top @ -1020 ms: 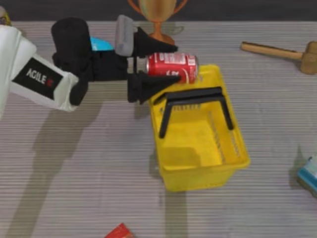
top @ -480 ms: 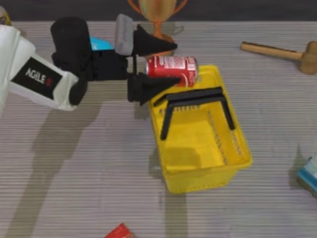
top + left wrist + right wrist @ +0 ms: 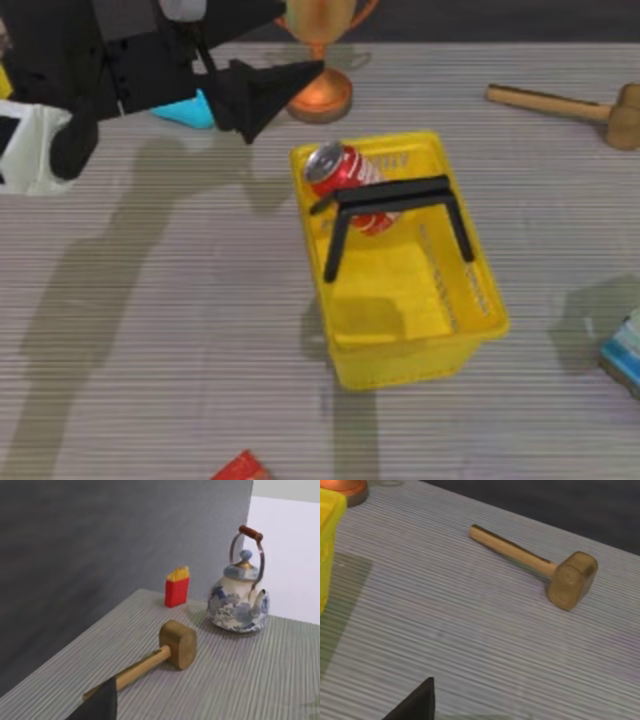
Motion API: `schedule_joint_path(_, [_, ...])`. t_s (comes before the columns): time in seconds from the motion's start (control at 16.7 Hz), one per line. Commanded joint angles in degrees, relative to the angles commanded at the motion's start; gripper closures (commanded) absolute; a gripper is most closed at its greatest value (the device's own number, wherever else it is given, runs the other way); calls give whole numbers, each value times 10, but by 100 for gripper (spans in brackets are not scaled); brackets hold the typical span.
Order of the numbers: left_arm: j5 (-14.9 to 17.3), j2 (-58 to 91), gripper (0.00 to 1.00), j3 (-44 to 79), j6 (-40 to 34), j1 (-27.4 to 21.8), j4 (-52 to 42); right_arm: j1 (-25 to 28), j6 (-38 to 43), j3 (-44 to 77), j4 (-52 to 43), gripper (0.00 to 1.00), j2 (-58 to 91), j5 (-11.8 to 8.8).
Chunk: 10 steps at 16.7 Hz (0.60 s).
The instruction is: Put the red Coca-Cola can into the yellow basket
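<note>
Top view: red Coca-Cola can (image 3: pixel 350 180) tilted inside yellow basket (image 3: pixel 480 300); left gripper (image 3: pixel 268 48) spread, empty, beside trophy (image 3: pixel 318 60).

can (image 3: pixel 352 184) in basket (image 3: pixel 420 345) | mallet (image 3: pixel 565 104) far right

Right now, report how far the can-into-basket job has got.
Done: the red Coca-Cola can lies tilted inside the yellow basket, under its black handle, at the end nearest the trophy. In hand: nothing; the left gripper is open and empty, up beside the trophy, apart from the basket. Left: apparently only parking that arm. The right arm is out of the top view.
</note>
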Motion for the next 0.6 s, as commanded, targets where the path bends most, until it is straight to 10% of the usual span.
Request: schedule_joint_path(0.6, [-325,-617,0,-342,-30,87,-279,167,-270,626,-377,0,618,-2])
